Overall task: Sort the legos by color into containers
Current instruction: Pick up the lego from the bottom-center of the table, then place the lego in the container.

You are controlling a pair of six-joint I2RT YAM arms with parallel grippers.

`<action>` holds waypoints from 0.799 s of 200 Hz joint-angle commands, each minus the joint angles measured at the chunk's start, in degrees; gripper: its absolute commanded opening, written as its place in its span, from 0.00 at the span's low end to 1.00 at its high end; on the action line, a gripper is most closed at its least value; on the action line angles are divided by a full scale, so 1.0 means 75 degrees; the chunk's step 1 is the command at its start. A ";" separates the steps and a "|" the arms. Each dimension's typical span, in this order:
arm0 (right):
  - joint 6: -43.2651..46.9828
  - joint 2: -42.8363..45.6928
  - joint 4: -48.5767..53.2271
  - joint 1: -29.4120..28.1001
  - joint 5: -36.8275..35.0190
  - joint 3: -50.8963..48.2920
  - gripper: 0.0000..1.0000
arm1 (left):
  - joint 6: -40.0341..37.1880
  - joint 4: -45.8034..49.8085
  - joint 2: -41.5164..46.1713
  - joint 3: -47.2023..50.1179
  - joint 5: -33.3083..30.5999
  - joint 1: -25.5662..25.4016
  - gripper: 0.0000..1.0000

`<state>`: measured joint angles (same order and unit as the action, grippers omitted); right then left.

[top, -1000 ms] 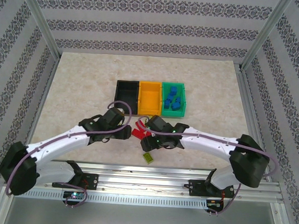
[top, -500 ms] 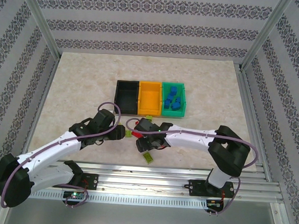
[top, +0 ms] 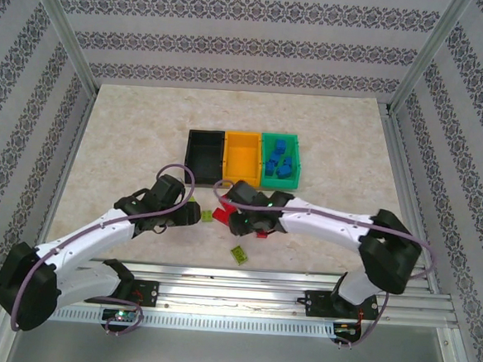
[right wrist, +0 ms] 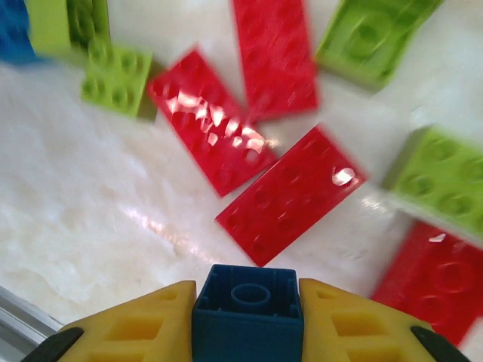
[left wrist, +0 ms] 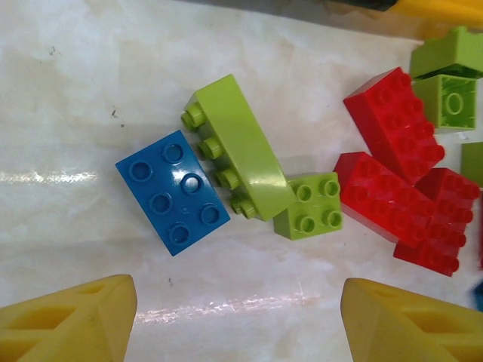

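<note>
Brick [right wrist: 247,323] in right claw [right wrist: 247,294], partly off-frame

I report a laboratory robot cell: aluminium frame posts [top: 67,32], patterned wall panels [top: 251,45], a marble-look table [top: 129,132], left arm [top: 97,237] and right arm [top: 329,227] bolted to a rail [top: 233,295].

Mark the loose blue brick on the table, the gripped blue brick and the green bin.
loose blue brick [left wrist: 172,192]: left wrist view, studded top.
gripped blue brick [right wrist: 247,313]: right wrist view, facing side.
green bin [top: 279,184]: top external view, front wall.
</note>
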<state>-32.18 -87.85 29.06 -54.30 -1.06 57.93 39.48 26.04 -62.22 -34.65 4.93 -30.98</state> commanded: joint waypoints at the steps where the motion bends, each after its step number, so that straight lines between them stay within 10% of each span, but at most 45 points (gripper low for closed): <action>1: 0.0447 0.0547 -0.0011 0.0774 -0.0134 0.0227 0.33 | -0.0015 -0.0364 -0.0143 0.0056 0.0208 0.0122 0.72; 63: 0.1184 -0.0627 -0.0227 0.3624 0.0004 0.1866 0.34 | 0.0354 -0.0537 -0.0762 0.0030 0.0413 0.0513 0.72; 160: 0.1660 -0.1773 -0.0186 0.4362 -0.0122 0.3004 0.63 | 0.0399 -0.0441 -0.1796 -0.0399 0.0917 0.1050 0.72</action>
<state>-20.53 -103.96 27.79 -20.78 -3.09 83.07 42.74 23.09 -73.71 -35.29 10.61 -23.88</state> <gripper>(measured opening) 0.624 0.723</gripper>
